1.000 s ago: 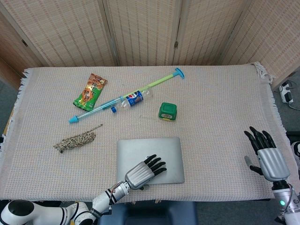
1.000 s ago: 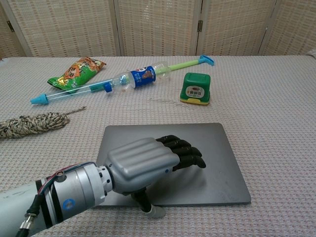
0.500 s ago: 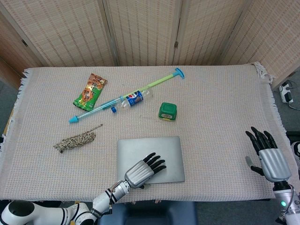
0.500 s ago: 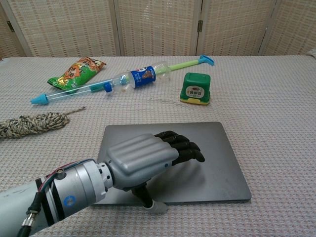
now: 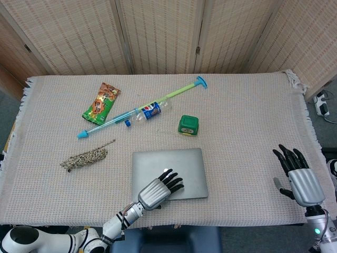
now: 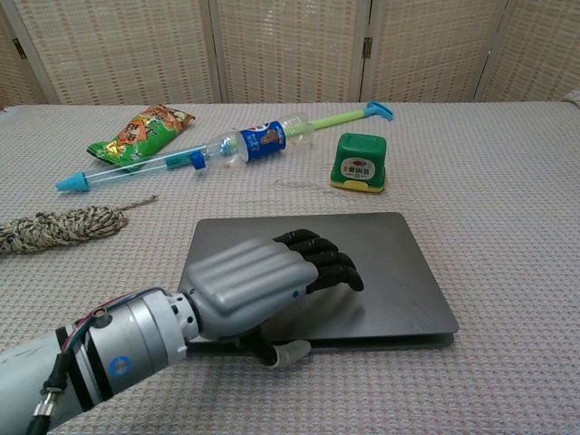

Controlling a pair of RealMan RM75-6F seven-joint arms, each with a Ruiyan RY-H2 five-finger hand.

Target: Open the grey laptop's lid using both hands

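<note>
The grey laptop (image 5: 184, 166) (image 6: 390, 263) lies near the table's front edge, its lid raised a crack along the front. My left hand (image 5: 158, 191) (image 6: 249, 290) grips that front edge, dark fingers (image 6: 331, 263) curved just above the top and the thumb (image 6: 285, 352) hooked beneath the lid. My right hand (image 5: 297, 176) hovers far to the right near the table's edge, fingers apart and holding nothing, well clear of the laptop. The chest view does not show it.
A green box (image 5: 188, 125) (image 6: 359, 162) stands just behind the laptop. Further back lie a plastic bottle (image 5: 150, 110), a long green-and-blue pump tube (image 5: 179, 92) and a snack bag (image 5: 101, 101). A rope bundle (image 5: 84, 158) lies left of the laptop.
The left hand moved only slightly, its thumb still at the lid's front edge. The lid's front has lifted slightly. The right hand barely shifted.
</note>
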